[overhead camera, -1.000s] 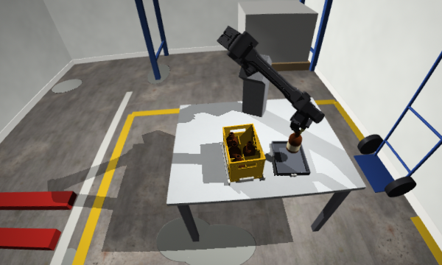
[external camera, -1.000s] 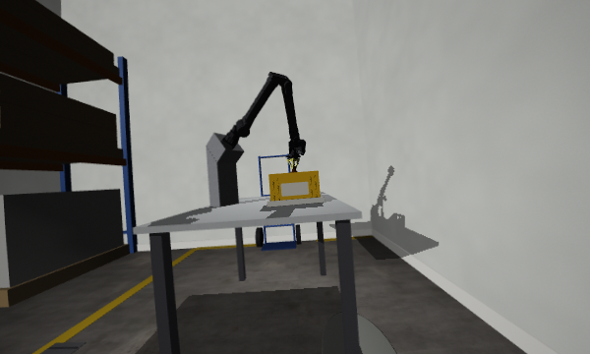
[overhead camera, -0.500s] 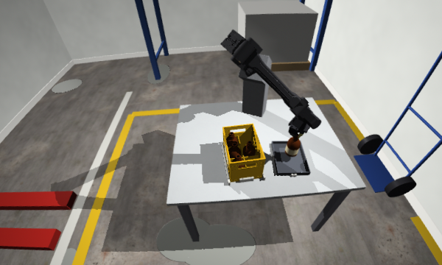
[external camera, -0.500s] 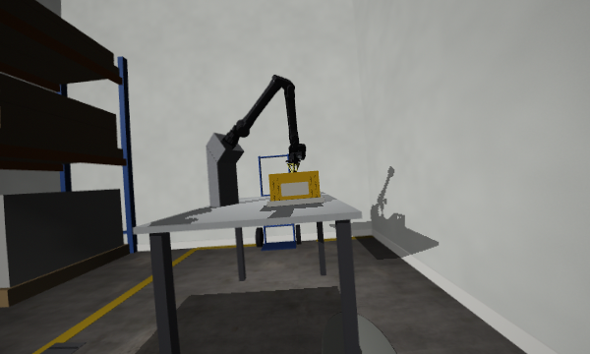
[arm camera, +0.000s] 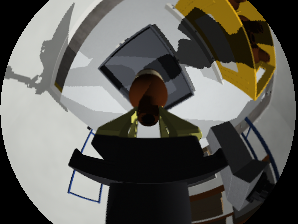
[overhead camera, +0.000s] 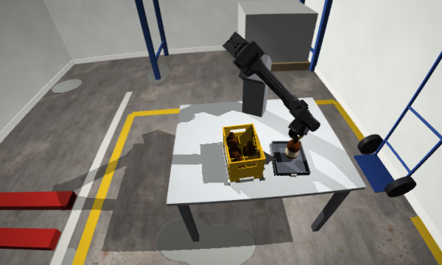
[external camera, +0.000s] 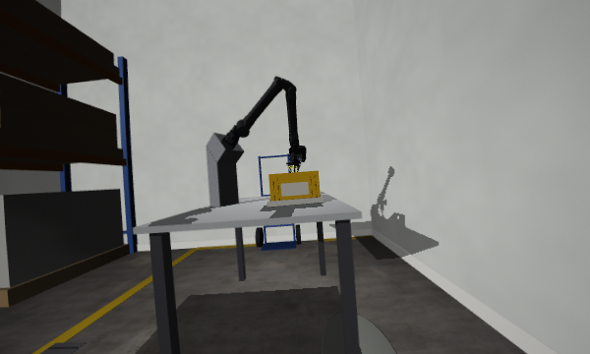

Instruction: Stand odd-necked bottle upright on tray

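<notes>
My gripper (overhead camera: 297, 138) (external camera: 293, 169) (arm camera: 148, 109) is shut on the neck of a brown bottle with a pale label. The held bottle (overhead camera: 292, 149) (arm camera: 148, 92) is about upright over the dark tray (overhead camera: 298, 170) (arm camera: 127, 52); I cannot tell whether its base touches the tray. In the exterior view the crate hides the bottle and tray. The yellow crate (overhead camera: 247, 173) (external camera: 275, 184) (arm camera: 237, 77) stands beside the tray. Several brown bottles stand in it, including one at the right (overhead camera: 249, 149) and one at the back left (overhead camera: 231, 138). Their neck widths are too small to compare.
The white table (overhead camera: 195, 191) (external camera: 246, 214) carries the crate and tray side by side, with a narrow gap between them. The arm's grey pedestal (overhead camera: 253, 97) (external camera: 227, 182) stands at the table's back edge. A blue hand truck (overhead camera: 376, 177) stands on the floor to the right.
</notes>
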`<state>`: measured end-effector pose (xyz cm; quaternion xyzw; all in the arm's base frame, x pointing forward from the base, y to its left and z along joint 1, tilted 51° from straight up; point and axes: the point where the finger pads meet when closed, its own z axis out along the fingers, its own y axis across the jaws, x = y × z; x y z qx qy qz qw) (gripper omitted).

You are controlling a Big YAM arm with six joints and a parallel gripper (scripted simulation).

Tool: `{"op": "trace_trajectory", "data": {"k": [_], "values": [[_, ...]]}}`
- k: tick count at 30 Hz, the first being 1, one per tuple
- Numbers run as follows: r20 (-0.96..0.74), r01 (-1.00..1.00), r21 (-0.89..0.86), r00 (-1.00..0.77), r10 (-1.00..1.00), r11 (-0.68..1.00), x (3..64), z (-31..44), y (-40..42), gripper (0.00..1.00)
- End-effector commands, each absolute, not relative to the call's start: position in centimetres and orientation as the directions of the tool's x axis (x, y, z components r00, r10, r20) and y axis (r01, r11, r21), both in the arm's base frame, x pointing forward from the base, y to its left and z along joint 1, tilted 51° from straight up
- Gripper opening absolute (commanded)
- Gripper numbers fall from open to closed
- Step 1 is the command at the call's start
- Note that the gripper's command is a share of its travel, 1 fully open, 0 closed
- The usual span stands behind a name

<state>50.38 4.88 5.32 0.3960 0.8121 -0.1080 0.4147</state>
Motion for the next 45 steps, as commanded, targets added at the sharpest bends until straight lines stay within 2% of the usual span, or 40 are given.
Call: {"op": "trace_trajectory", "data": {"k": [1,45], "values": [[-0.764,0.724,0.17,-0.332,0.554,0.669,51.18,6.12,4.92,0.0],[-0.762,0.724,0.156,-0.345,0.549,0.672,51.05,5.6,5.07,0.0]]}}
